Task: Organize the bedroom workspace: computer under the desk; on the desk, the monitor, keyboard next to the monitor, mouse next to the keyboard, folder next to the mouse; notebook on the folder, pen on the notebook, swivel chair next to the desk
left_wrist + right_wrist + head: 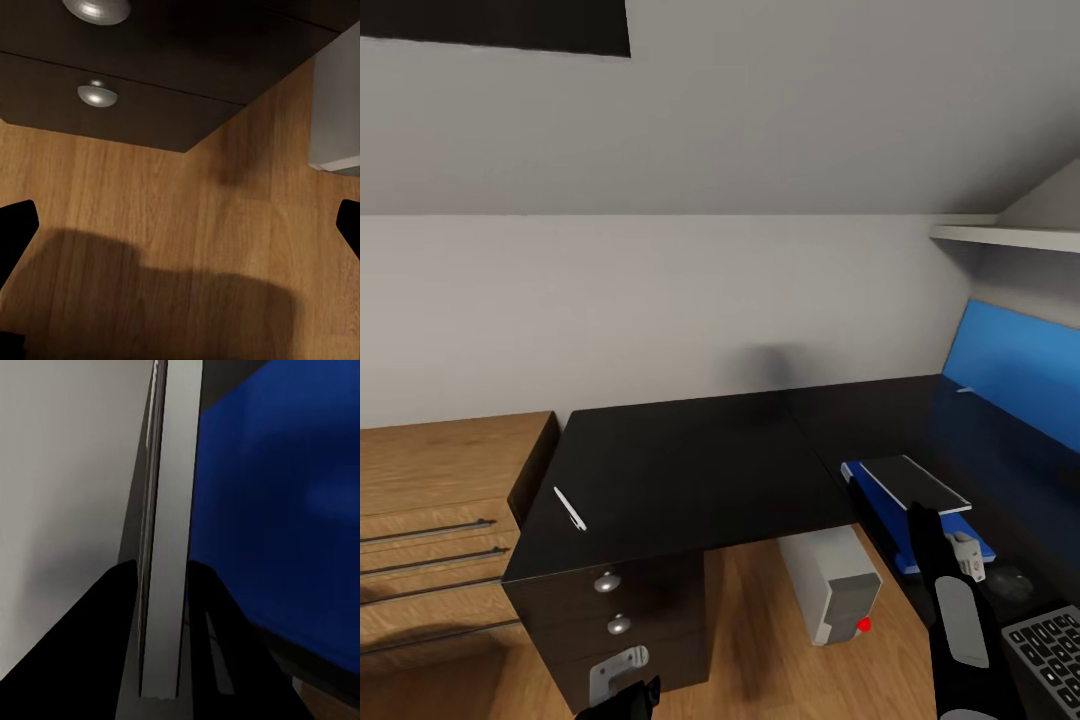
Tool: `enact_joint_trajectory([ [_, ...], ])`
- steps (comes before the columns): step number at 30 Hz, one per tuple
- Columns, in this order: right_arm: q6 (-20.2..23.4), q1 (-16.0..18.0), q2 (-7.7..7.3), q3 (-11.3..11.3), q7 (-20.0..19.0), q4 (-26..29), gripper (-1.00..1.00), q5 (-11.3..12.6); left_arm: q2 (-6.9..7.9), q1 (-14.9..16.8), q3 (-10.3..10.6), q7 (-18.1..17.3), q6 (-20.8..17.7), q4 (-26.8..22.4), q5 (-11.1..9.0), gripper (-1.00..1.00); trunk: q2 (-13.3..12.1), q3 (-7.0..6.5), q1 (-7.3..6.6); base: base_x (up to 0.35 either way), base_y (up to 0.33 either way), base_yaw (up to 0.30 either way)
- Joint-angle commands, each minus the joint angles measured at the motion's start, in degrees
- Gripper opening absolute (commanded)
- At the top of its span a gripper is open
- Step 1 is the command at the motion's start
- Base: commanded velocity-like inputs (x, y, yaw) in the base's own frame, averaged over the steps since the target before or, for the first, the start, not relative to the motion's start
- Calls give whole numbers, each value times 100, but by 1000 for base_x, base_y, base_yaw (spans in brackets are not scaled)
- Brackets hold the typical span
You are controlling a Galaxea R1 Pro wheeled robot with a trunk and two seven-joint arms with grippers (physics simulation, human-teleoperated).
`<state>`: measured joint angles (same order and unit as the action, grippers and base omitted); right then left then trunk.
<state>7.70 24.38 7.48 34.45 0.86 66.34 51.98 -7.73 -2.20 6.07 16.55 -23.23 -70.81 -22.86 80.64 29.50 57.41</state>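
Observation:
The glossy black desk [690, 470] fills the middle of the head view. A thin white pen [570, 508] lies near its left front corner. On the right wing lies the blue folder [880, 500]. Just over it is the dark grey notebook [915, 482], and my right gripper [922, 520] is shut on its near edge. The right wrist view shows the notebook [169, 510] edge-on between the black fingers [90, 652], beside the blue folder [285, 510]. The grey computer [830, 590] stands on the floor under the desk. The keyboard [1050, 655] is at the lower right. My left gripper [180, 225] hangs open above the floor.
A low oak drawer unit [440, 500] adjoins the desk's left side. The desk's dark drawer block has round metal knobs [608, 581] [97, 94]. A blue panel [1015, 365] stands at the far right under a white shelf [1010, 237]. Wood floor [187, 247] lies below.

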Motion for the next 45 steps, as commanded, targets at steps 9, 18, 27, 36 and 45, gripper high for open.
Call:
enact_joint_trajectory([
  [9, 41, 5, 4, 10, 1, 11, -100, 46, 0, 0, 8, 50, -15, -12, -60, 100, 3, 5, 0, 0, 0, 0],
  [18, 49, 5, 8, 9, 0, 11, 100, 47, 0, 0, 8, 50, -15, -10, -60, 100, 3, 5, 0, 0, 0, 0],
  [27, 73, 5, 8, 9, -14, 11, 100, 48, 0, 0, 10, 50, -15, 15, -60, 100, 3, 5, 0, 0, 0, 0],
  [36, 73, 5, 8, 9, -15, 11, 100, 45, 0, 0, 11, 50, -15, 34, -60, 100, 3, 5, 0, -108, -54, 0],
  [45, 73, 5, 8, 9, -15, 11, 100, 48, 0, 0, 9, 50, -15, 36, -60, 100, 3, 5, 0, -28, -22, 0],
])
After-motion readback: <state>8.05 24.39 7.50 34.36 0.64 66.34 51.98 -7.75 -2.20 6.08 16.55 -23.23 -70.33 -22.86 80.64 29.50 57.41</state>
